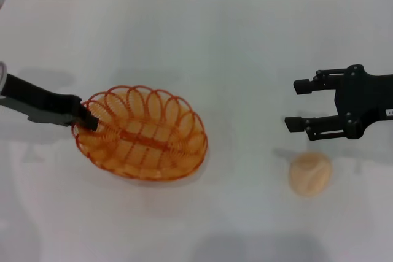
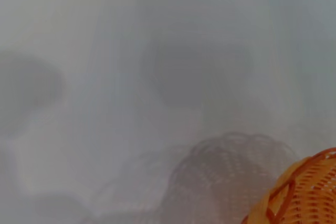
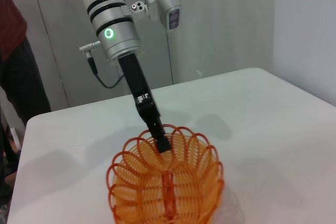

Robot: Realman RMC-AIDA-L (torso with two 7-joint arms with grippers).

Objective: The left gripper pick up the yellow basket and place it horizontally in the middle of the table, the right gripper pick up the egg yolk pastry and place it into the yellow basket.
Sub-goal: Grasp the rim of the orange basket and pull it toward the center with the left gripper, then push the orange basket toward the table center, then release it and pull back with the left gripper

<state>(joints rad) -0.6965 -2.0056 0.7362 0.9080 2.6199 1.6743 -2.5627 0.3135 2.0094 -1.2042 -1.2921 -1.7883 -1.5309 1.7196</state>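
Observation:
The yellow basket (image 1: 142,133) is at the table's left-middle, its long side lying roughly left to right. My left gripper (image 1: 89,118) is shut on the basket's left rim. In the right wrist view the gripper (image 3: 161,141) clamps the far rim of the basket (image 3: 166,187). The left wrist view shows a corner of the basket (image 2: 304,195) with its shadow offset on the table, so it seems slightly lifted. The egg yolk pastry (image 1: 310,174) lies on the table at the right. My right gripper (image 1: 290,105) is open and empty, just beyond the pastry.
The white table (image 1: 233,47) runs to a wall at the back. In the right wrist view a person in a dark red top (image 3: 13,51) stands beyond the table's far corner, beside my left arm's silver-white segment (image 3: 113,19).

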